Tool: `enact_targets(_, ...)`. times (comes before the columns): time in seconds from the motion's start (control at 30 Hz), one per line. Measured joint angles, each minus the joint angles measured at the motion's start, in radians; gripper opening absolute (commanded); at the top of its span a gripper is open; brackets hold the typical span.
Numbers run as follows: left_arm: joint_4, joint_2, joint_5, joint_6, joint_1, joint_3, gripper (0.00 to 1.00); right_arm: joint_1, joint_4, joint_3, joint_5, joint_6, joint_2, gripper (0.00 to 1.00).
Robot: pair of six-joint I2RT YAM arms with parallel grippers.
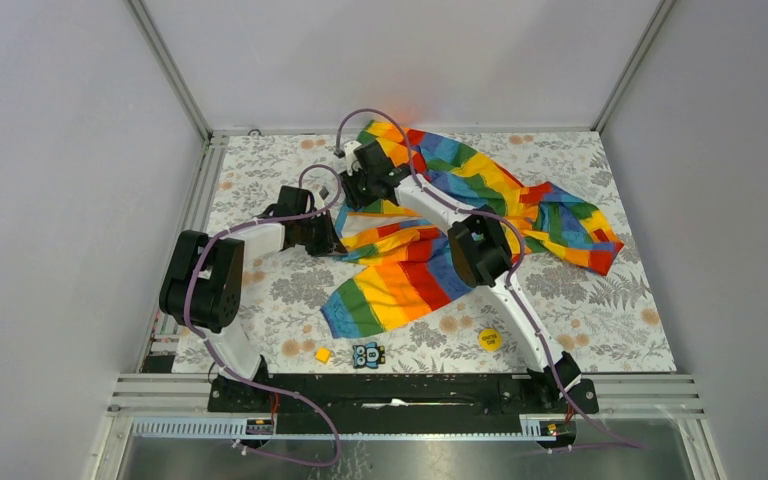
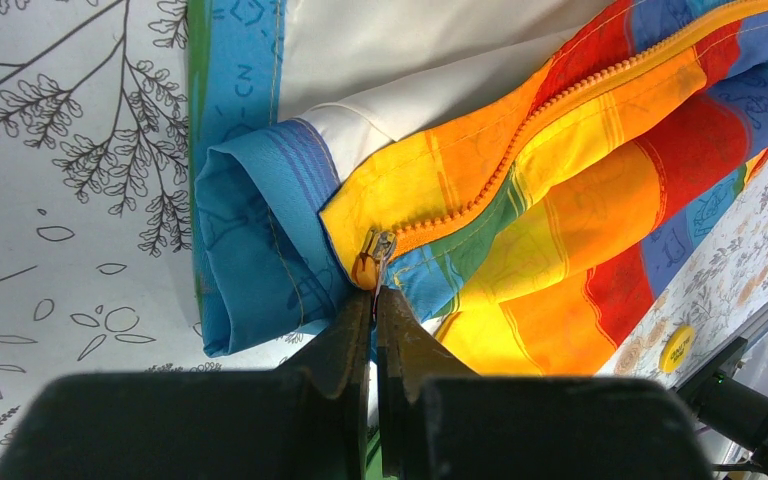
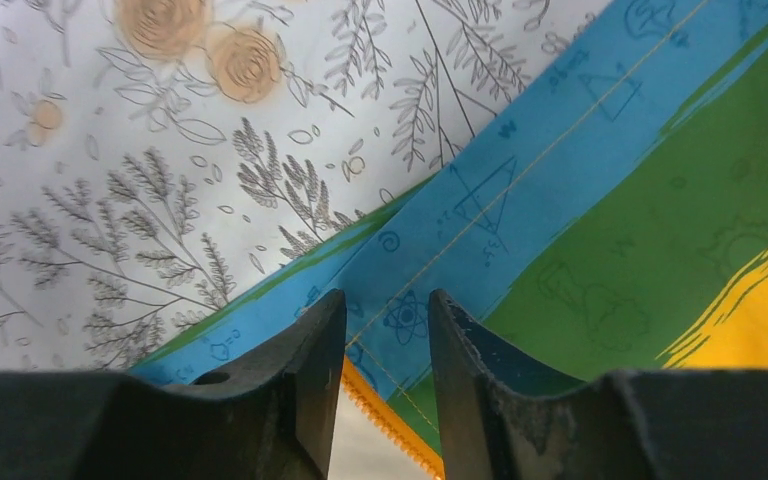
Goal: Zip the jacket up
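L end effector [image 2: 374, 295] pinches zip pull [image 2: 372, 258], centre frame; R end effector [image 3: 387, 302], narrow, at jacket [image 3: 600, 250] hem, grip unclear; best draw along teeth [image 2: 580, 90] w/ hem taut.

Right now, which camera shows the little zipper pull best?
The left wrist view: the zipper pull sits close and sharp, right at the left gripper tips. In the top external view it is too small to find. The right wrist view shows only orange zipper teeth, no pull.
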Motion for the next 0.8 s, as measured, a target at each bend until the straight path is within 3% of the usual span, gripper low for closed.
enact_targets(0.1, 0.0, 0.0, 0.0, 0.0, 0.0, 0.0, 0.0, 0.008, -0.003, -0.012, 0.029, 0.005, 0.004, 0.47)
enact_targets(0.5, 0.0, 0.0, -0.008, 0.0, 0.0, 0.0, 0.0, 0.04, 0.034, -0.035, 0.17, 0.047, 0.002, 0.48)
enact_targets(0.8, 0.002, 0.0, -0.016, -0.002, 0.0, 0.0, 0.0, 0.058, 0.035, -0.037, 0.27, 0.046, 0.002, 0.13)
